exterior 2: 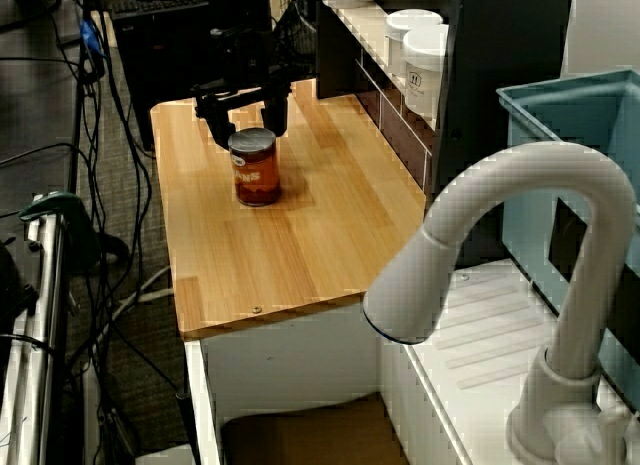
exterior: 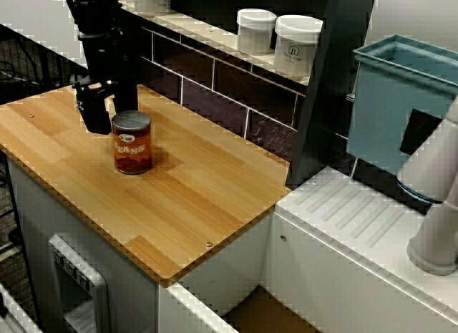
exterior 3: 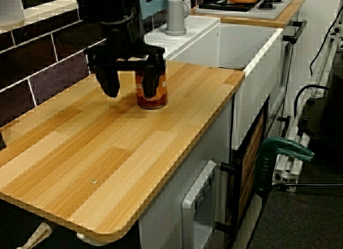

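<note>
**Item: 1 can** (exterior: 132,143), orange label reading "BEANS", lid unopened. It stands upright on its flat base on the wooden counter (exterior: 200,197), toward the far left end and well in from every edge, so it sits stable unaided.

**Gripper** (exterior: 109,111): black, pointing down, just beside the can on the side away from the sink and low to the counter. Its 2 fingers (exterior 3: 156,72) are spread apart and hold nothing. In the view along the counter, 1 finger overlaps the can; whether they touch cannot be told.

**Surroundings:**
- 2 white lidded jars (exterior: 255,31), side by side on the ledge (exterior: 207,34) above the dark tiles, well apart from the can.
- 1 blue bin (exterior: 386,104), right of the counter.
- 1 white drainer (exterior: 358,218), below the bin.
- 1 white tap (exterior 2: 520,245), close to the lens in the view over the sink.
</note>
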Controlling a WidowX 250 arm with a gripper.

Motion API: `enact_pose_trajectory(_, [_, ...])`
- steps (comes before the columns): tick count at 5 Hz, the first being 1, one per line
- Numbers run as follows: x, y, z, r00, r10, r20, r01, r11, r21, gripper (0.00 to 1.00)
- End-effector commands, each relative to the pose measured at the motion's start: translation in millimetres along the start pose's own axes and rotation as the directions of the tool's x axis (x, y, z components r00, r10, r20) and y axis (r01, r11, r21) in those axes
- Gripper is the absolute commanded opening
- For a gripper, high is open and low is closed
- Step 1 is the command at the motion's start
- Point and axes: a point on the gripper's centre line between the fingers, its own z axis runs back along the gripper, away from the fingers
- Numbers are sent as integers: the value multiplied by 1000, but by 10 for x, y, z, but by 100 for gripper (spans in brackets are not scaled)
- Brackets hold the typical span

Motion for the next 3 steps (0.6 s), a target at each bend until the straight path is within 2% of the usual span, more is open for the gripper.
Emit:
enact_pose_trajectory(1, [242, -119, 234, 1000, 10, 1, -10, 998, 70, 100])
enact_pose_trajectory(2, [304, -158, 212, 1000, 7, -1, -7, 997, 78, 100])
enact_pose_trajectory(3, [369, -216, 145, 999, 27, -22, -25, 996, 91, 100])
